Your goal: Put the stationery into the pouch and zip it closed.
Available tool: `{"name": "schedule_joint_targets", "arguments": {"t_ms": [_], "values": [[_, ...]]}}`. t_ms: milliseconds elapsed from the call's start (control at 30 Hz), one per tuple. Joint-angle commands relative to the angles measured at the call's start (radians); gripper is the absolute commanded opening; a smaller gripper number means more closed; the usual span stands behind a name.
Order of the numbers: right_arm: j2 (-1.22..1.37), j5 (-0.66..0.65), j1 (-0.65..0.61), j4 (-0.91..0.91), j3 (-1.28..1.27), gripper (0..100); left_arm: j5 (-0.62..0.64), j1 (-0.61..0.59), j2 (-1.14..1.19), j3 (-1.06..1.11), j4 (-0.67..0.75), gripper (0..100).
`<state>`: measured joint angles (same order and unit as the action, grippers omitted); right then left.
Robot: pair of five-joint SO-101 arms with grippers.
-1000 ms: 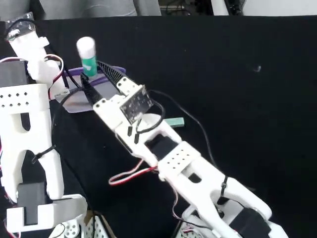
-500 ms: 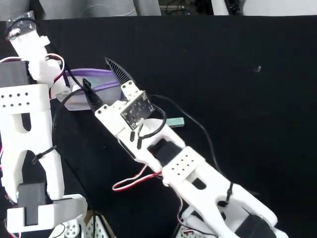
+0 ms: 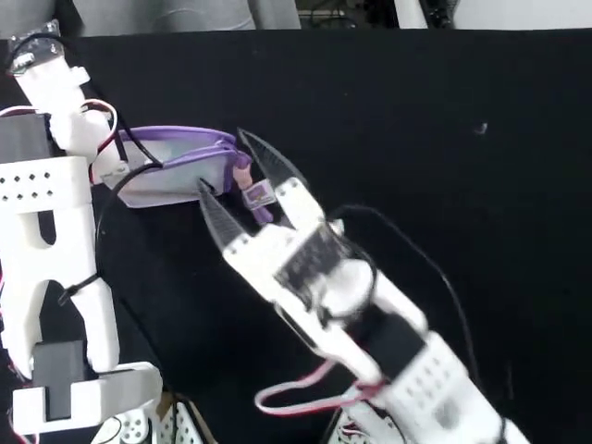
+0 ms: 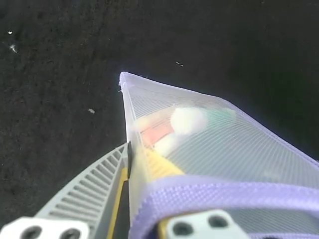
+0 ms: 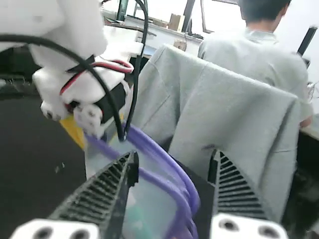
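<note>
Black tabletop (image 3: 462,139), update: my right gripper (image 3: 222,157) has dropped the glue stick (image 4: 188,120) into the pouch (image 3: 176,171) and backed off partly open, left gripper (image 4: 139,209) clamped on its rim, so that item's loaded, zip not yet closed.

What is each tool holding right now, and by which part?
The left tool grips the pouch by one end, at its purple edge. The right tool is open by the pouch, holding nothing.

Purple-trimmed mesh pouch (image 3: 171,182) lies open, stationery (image 4: 188,120) inside.
</note>
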<state>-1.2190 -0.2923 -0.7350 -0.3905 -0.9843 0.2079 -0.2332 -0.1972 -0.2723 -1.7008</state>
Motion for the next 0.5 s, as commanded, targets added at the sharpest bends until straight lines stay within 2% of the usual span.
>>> {"name": "schedule_joint_targets", "arguments": {"t_ms": [0,100,233,467], "values": [[-0.139,-0.081,0.049,-0.196,0.027,21.6,0.008,-0.044,-0.005,-0.007,0.034,3],[-0.148,-0.115,0.138,-0.301,0.016,21.6,0.008,-0.062,-0.005,-0.007,0.037,3],[-0.108,-0.178,0.261,-0.339,-0.048,21.6,0.006,-0.064,-0.003,-0.007,0.037,3],[0.064,-0.416,0.388,-0.358,-0.185,21.6,0.005,-0.064,-0.003,0.002,0.038,3]]}}
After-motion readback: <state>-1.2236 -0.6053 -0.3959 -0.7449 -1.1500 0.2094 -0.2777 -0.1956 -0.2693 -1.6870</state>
